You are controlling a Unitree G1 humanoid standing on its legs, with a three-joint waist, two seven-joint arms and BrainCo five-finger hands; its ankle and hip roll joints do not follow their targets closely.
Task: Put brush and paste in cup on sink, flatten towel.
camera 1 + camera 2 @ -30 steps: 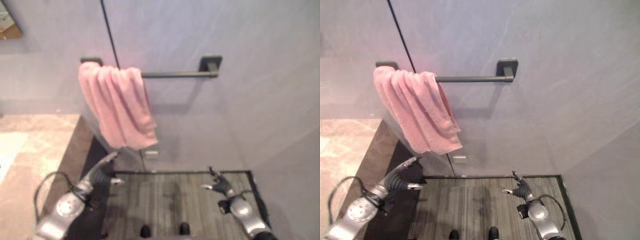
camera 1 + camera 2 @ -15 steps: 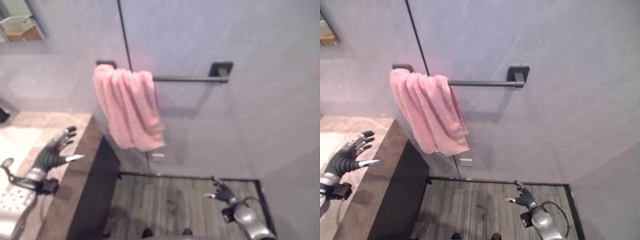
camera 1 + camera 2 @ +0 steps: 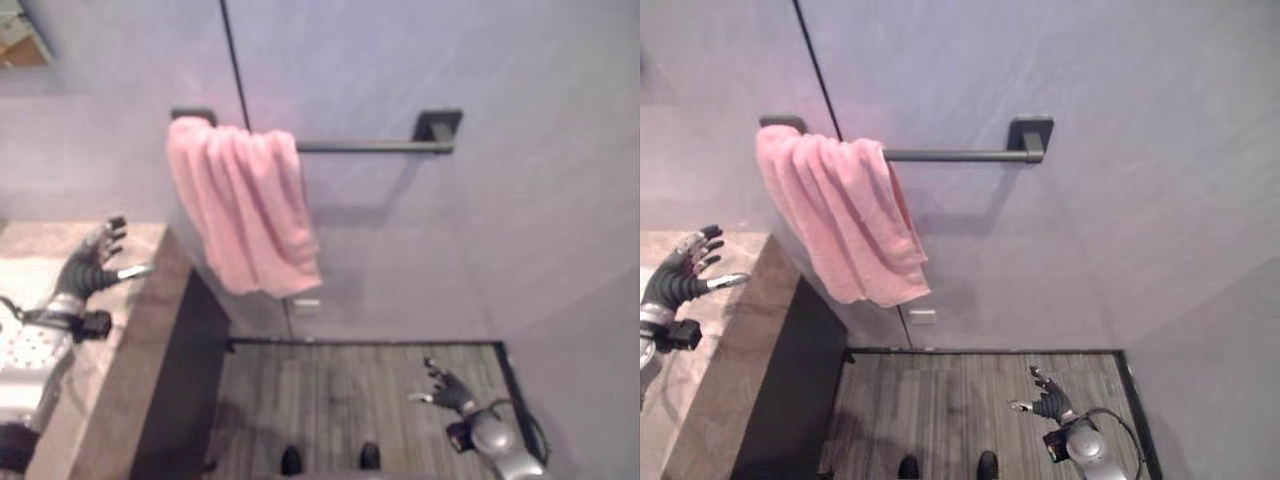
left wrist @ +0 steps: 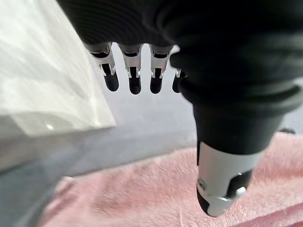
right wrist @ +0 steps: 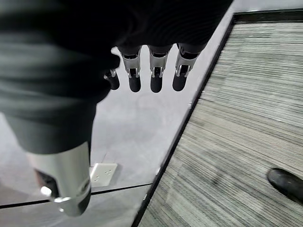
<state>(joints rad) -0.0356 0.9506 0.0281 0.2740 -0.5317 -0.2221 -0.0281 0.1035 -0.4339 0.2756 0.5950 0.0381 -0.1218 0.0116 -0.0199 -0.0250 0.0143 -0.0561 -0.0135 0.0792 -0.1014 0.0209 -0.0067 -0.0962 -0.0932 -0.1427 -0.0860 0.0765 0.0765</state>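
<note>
Left hand (image 3: 92, 268) is higher than a second ago: from low at the lower left, down by the dark side of the counter, up to the left edge of the frame, over the stone counter top (image 3: 120, 350). Fingers spread and straight, pointing toward the pink towel (image 3: 245, 215) at upper centre. In the left wrist view the towel lies past the fingertips (image 4: 135, 85).

Whole picture shifts between frames, so the camera has moved.

Right hand (image 3: 450, 390), lower right over the grey floor (image 3: 340, 400), sits a little lower in frame.
</note>
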